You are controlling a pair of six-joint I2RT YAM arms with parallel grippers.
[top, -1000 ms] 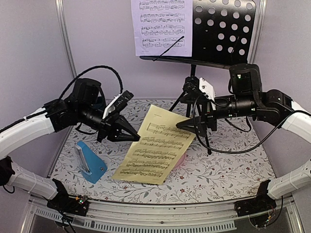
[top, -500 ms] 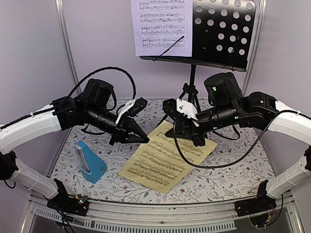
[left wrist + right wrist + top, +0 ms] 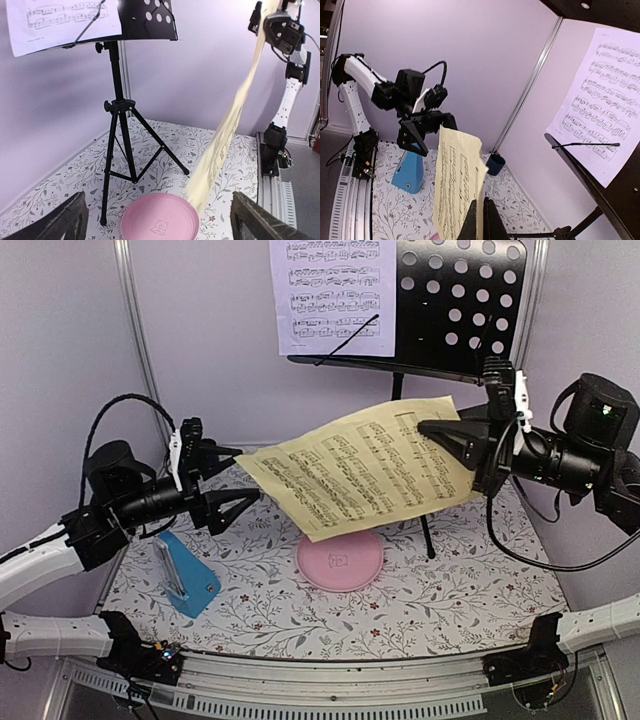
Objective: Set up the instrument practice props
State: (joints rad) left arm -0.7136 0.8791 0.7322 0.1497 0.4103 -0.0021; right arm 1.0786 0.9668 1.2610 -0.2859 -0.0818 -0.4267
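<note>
- Position of the yellow sheet (image 3: 360, 475): it is in the air above the pink plate (image 3: 340, 560), clear of the surface (image 3: 460, 590). It is stretched between the two arms and slopes down toward the left.
- Grip: the right tool (image 3: 432, 430) is pressed together on the sheet's right edge, pinching it. In the right wrist view the paper rises from between the closed fingers (image 3: 470, 225).
- Release side: the left tool (image 3: 240, 477) is spread wide. The sheet's left corner lies just beside its upper finger; I cannot tell whether they touch. In the left wrist view the paper shows edge-on ahead of the gap, gripped by neither finger.
- Stand: the black music stand (image 3: 460, 300) is upright at the back, with the lilac sheet (image 3: 335, 295) on the left half of its desk.
- Metronome: the blue metronome (image 3: 185, 575) stands on the surface at the front left, under the left arm.
- Cup: the small dark blue cup (image 3: 494, 164) sits at the back beside the frame post.
</note>
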